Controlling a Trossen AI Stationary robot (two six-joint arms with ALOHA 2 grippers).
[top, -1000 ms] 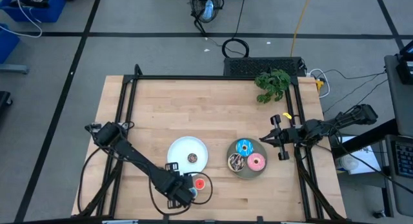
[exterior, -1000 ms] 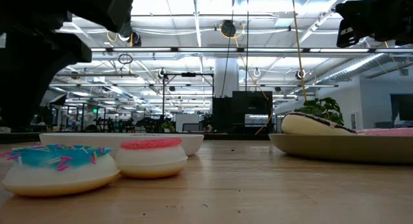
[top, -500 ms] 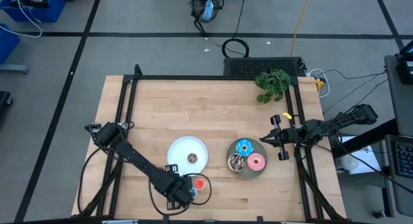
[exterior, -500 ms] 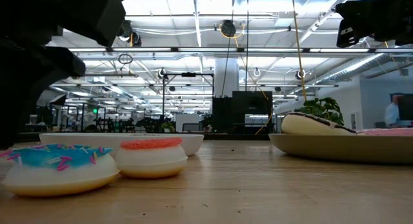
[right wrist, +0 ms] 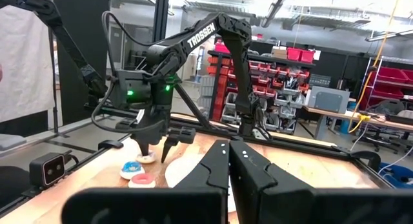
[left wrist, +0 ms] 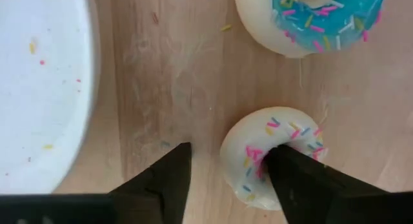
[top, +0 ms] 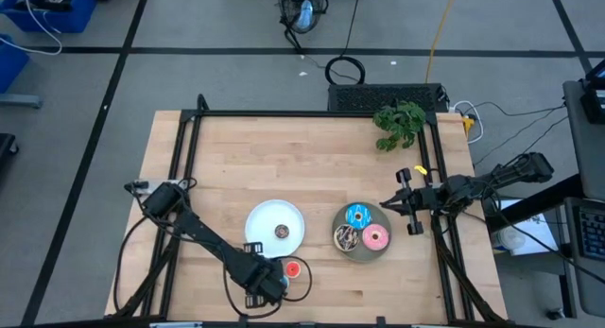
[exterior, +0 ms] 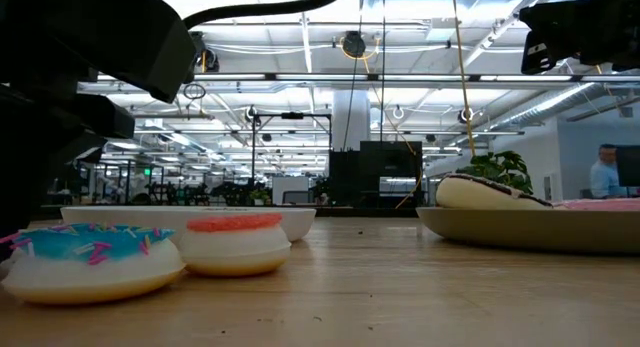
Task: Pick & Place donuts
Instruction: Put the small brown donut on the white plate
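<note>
L gripper (left wrist: 226, 179) open, one finger (left wrist: 293, 175) poked thru white donut (left wrist: 274, 153) hole, nothing gripped yet; could skid if closed off-center. R gripper (right wrist: 227, 161) shut, empty.

From overhead, my left gripper (top: 269, 283) covers the small donuts near the table's (top: 236, 167) front edge; only the red one (top: 293, 268) and part of the blue one show. The left wrist view cuts off the blue donut (left wrist: 322, 17) and the white plate (left wrist: 39, 88), and one finger (left wrist: 290, 175) hides part of the white donut (left wrist: 258, 156). The brown piece (top: 282, 232) on that plate is too small to identify.
</note>
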